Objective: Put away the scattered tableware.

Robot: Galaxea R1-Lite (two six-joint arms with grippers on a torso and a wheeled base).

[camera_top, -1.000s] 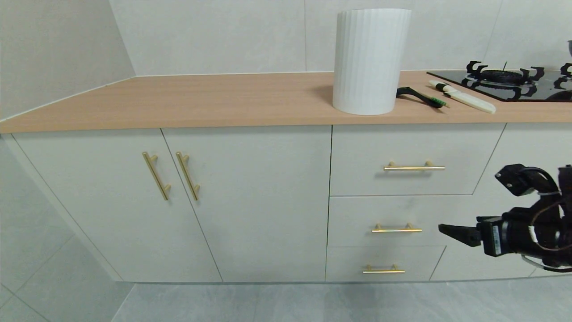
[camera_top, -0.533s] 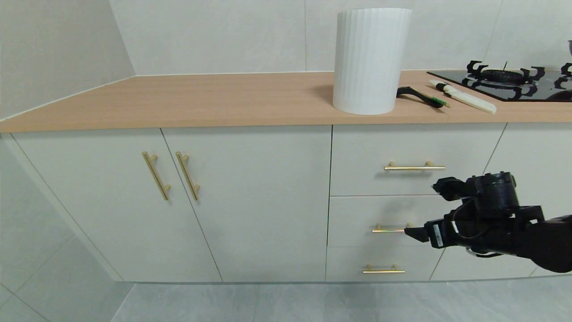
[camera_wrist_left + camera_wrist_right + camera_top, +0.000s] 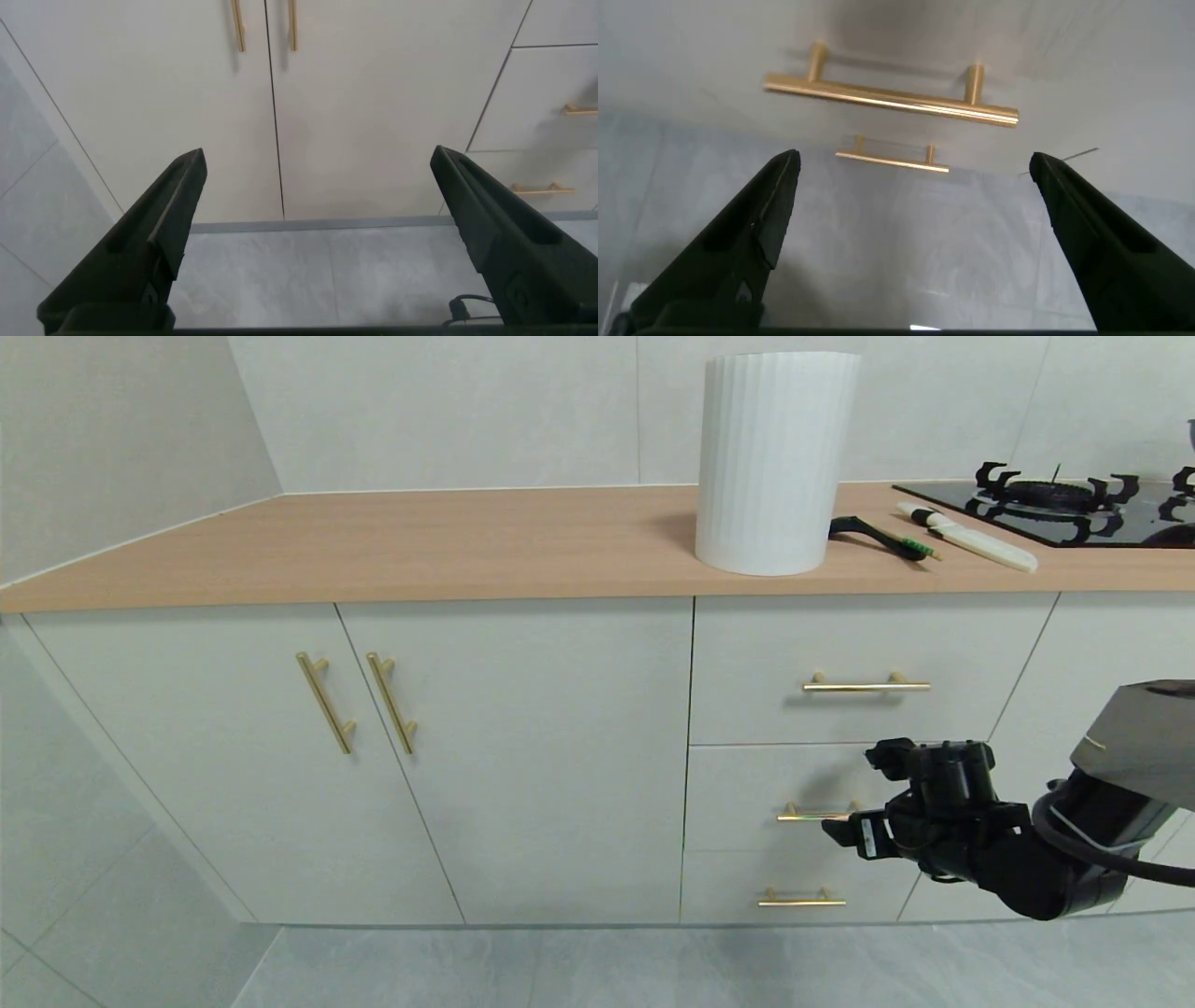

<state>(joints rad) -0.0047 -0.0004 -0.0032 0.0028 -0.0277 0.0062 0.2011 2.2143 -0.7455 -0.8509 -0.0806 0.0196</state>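
Note:
On the wooden counter, a black utensil with a green tip [image 3: 882, 538] and a white utensil with a dark band [image 3: 966, 537] lie to the right of a tall white ribbed container [image 3: 775, 462]. Below them, my right gripper [image 3: 840, 826] is open, its tips just at the right end of the middle drawer's gold handle [image 3: 822, 816]. In the right wrist view that handle [image 3: 892, 98] sits close ahead of the open right gripper [image 3: 915, 161]. The left gripper [image 3: 318, 154] is open and holds nothing, facing the cabinet doors low near the floor.
Top drawer handle [image 3: 865, 686] and bottom drawer handle [image 3: 801, 900] lie above and below the right gripper. Two door handles [image 3: 359, 702] are on the left cabinet. A black gas hob [image 3: 1055, 509] fills the counter's far right. The counter's left half [image 3: 420, 541] is bare.
The right arm has swung left and down, bringing its gripper from right of the drawers up to the middle drawer's handle. Nothing on the counter moved.

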